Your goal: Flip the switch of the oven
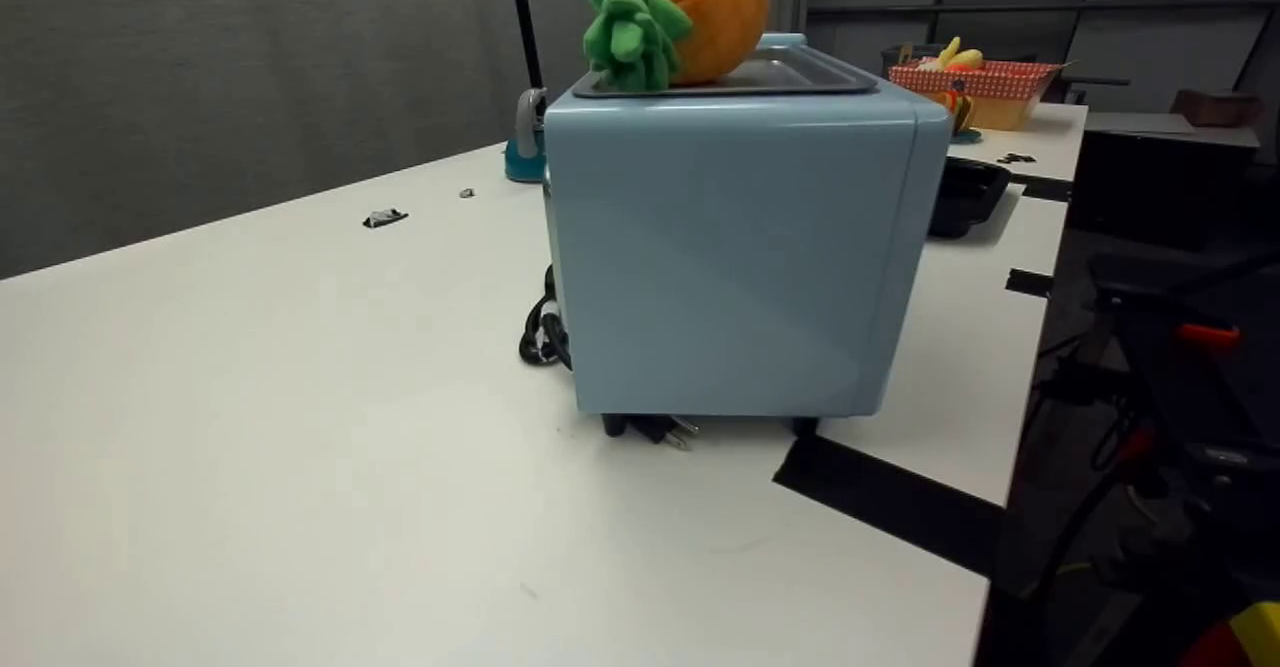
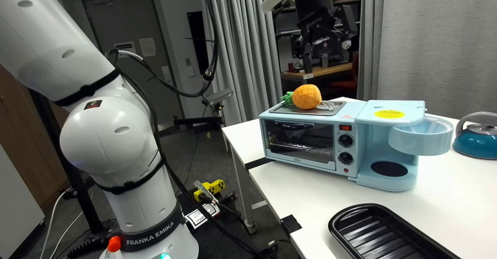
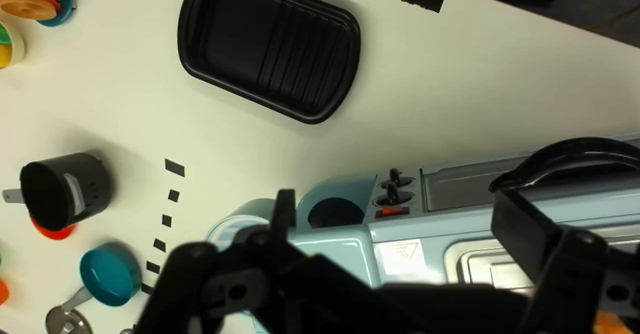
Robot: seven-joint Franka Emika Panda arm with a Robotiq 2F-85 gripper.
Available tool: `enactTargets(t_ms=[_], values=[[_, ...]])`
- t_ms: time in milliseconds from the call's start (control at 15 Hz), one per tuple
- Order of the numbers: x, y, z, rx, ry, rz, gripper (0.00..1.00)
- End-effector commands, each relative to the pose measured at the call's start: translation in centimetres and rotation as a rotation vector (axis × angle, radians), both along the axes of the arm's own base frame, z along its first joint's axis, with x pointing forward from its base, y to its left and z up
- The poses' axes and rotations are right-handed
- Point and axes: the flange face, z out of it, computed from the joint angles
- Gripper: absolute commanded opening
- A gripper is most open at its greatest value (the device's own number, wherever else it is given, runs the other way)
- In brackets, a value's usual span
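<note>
The oven is a pale blue box on the white table in both exterior views, seen from its plain side (image 1: 740, 257) and from its front (image 2: 299, 144). A small red switch (image 2: 345, 127) sits at the top right of its front, above two black knobs. The switch also shows in the wrist view (image 3: 392, 211), below the two knobs. My gripper (image 2: 326, 53) hangs in the air above the oven's top, fingers pointing down. In the wrist view my gripper (image 3: 397, 204) has its two black fingers wide apart, with nothing between them touching it.
An orange toy pineapple (image 2: 306, 96) lies on the oven's top tray. A blue cup holder part (image 2: 421, 134) juts from the oven's side. A black ribbed pan (image 3: 270, 43) lies in front. A teal kettle (image 2: 477, 138) stands beyond. Pots (image 3: 65, 189) and toy food sit farther off.
</note>
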Motion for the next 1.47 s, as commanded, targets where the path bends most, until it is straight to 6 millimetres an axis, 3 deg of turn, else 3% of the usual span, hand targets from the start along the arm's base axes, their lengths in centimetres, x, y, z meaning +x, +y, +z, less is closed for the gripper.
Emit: enactTargets(t_ms=[0,800,1067,1400], values=[[0.0,0.0,0.1,0.0,0.001,0.0,1.0],[0.5,0.0,-0.1,0.01,-0.016,0.008,1.0],[2.1,-0.1,-1.4,0.043,-0.07,-0.014,1.0],[3.8,1.0,-4.8,0.087,-0.062,-0.008,1.0]])
